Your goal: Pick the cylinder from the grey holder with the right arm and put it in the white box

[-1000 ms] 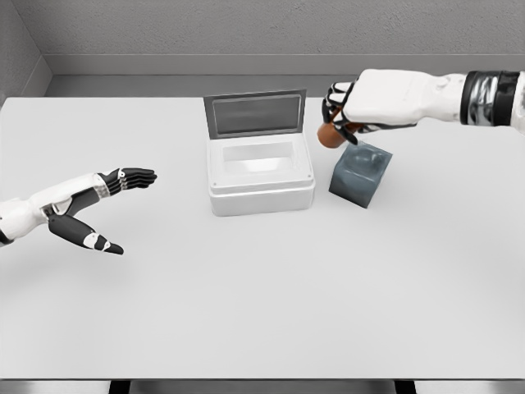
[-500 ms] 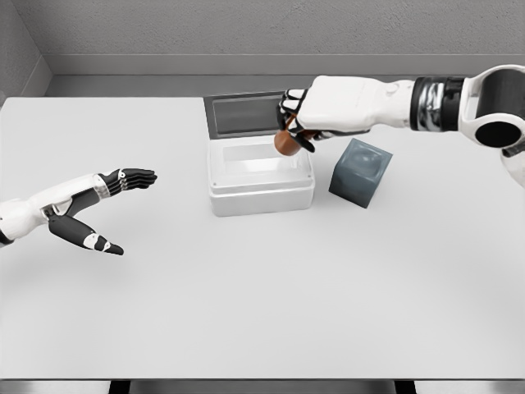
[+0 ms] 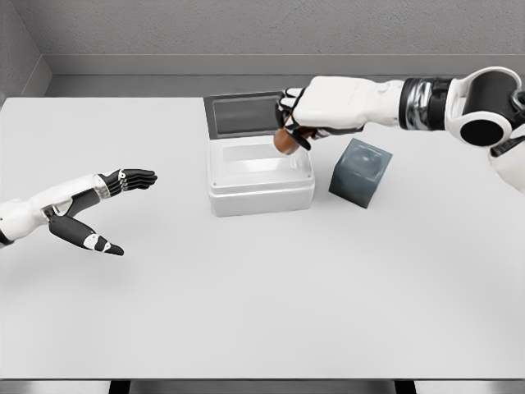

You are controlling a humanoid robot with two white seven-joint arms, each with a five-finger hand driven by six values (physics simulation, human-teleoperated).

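Observation:
A small brown cylinder [image 3: 285,144] hangs just above the right rear part of the white box [image 3: 261,185], whose grey lid [image 3: 243,114] stands open behind it. My right hand [image 3: 294,123] is shut on the cylinder from above, its arm reaching in from the right edge. The dark grey holder [image 3: 360,172] stands to the right of the box, its top bare. My left hand [image 3: 102,212] rests open over the table at the far left.
The white table [image 3: 262,304] stretches wide in front of the box and holder. A grey wall runs along the table's far edge.
My right hand carried the cylinder leftward from above the holder to over the box; in the last half second it only settled slightly. The left arm stayed still.

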